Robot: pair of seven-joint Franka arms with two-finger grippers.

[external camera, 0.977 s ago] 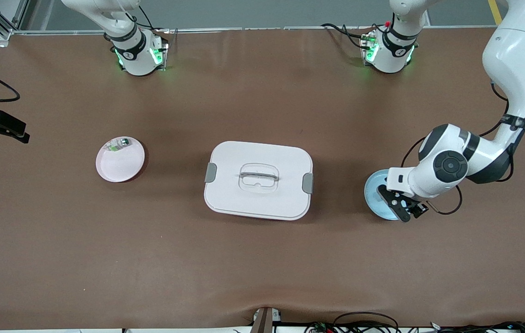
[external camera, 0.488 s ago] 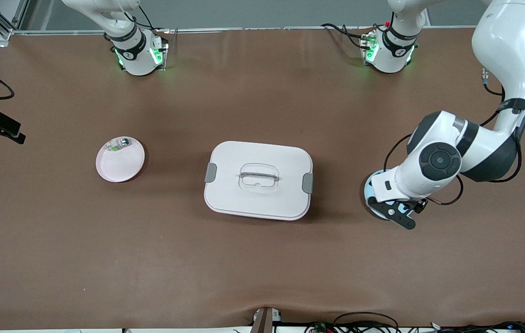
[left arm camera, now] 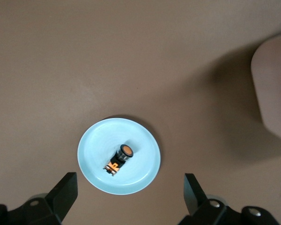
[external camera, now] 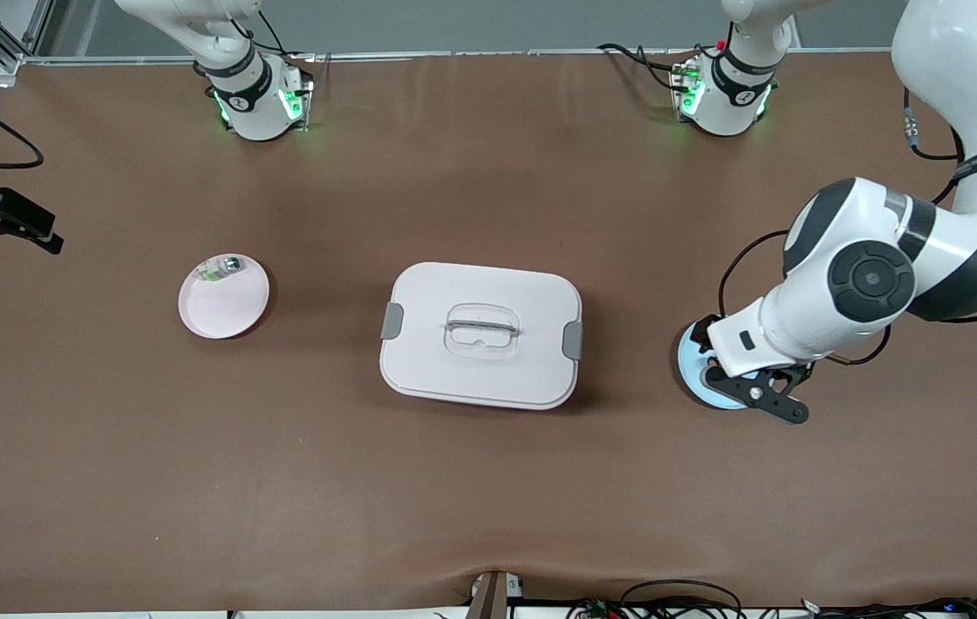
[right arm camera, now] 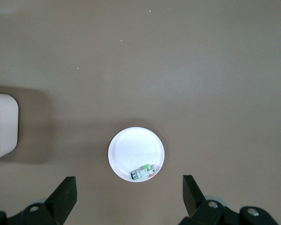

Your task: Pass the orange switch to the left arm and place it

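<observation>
A: Where do we find the small black push-button switch with the orange round face (left arm camera: 121, 157)?

B: We see it lying on its side in the pale blue round plate (left arm camera: 93, 143), near the plate's middle, toward the left arm's end of the table. It has orange marks on its body, but we cannot read them as letters or a brand.

A: And the left gripper (left arm camera: 129, 196)?

B: We find it hanging over that blue plate, its two black fingers (left arm camera: 65, 192) spread wide with nothing between them. In the front view the white left arm (external camera: 863, 279) bends down over the plate and hides most of it.

A: What of the right gripper (right arm camera: 129, 196)?

B: Its wrist view shows the fingers just as far apart and empty, over bare brown table near the pink-white round plate (external camera: 235, 309). In the front view only its black tip shows at the edge, at the right arm's end of the table.

A: What lies in that plate?

B: A small clear-whitish part with a green end (right arm camera: 143, 172), against the rim. We make out no writing on it.

A: And the box?

B: The large white rounded lidded box with grey side clips (external camera: 482, 335) sits between the two plates, well apart from both, its clear recessed handle on top. We see no label on it.
</observation>
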